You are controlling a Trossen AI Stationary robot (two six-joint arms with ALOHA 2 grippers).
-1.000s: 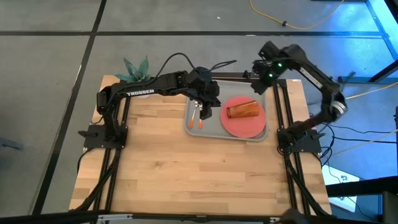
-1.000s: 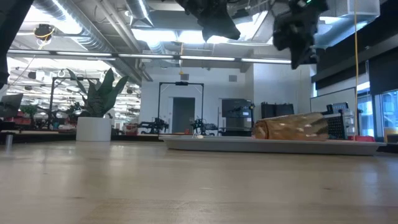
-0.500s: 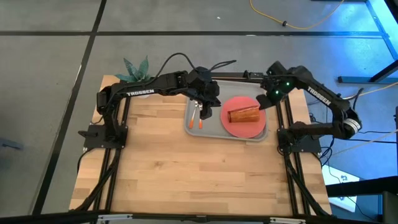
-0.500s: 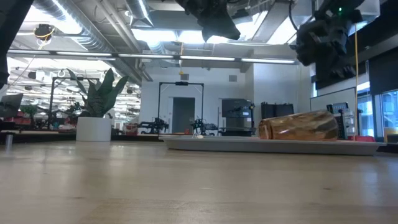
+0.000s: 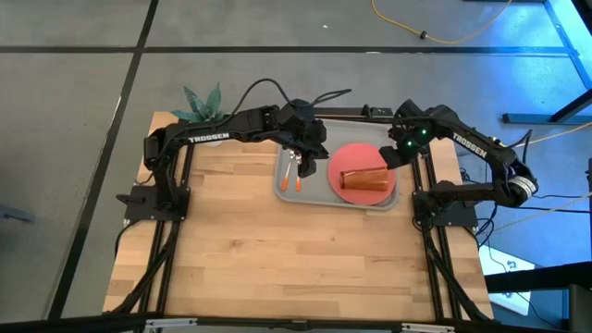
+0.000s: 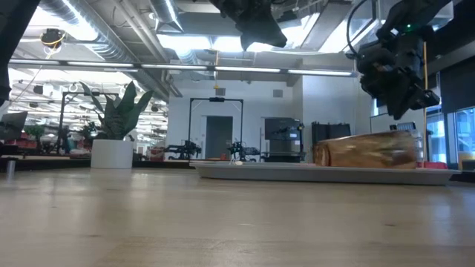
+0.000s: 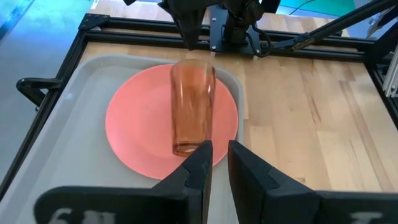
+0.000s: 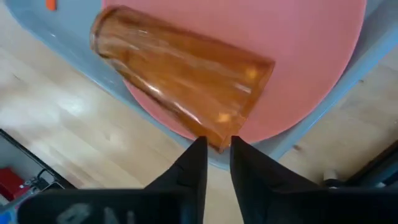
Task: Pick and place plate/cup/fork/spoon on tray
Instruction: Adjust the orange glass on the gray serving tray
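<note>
The counter carries the grey tray, which holds the coral plate with the amber cup lying on its side across it. Over the last second the right end effector has swung down beside the cup's far end, and the cup has shifted slightly; whether its fingers are open I cannot tell. The left end effector still hovers above the fork and spoon, fingers nearly closed and empty. A potted plant stands well clear; righting the toppled cup looks like the remaining snag
</note>
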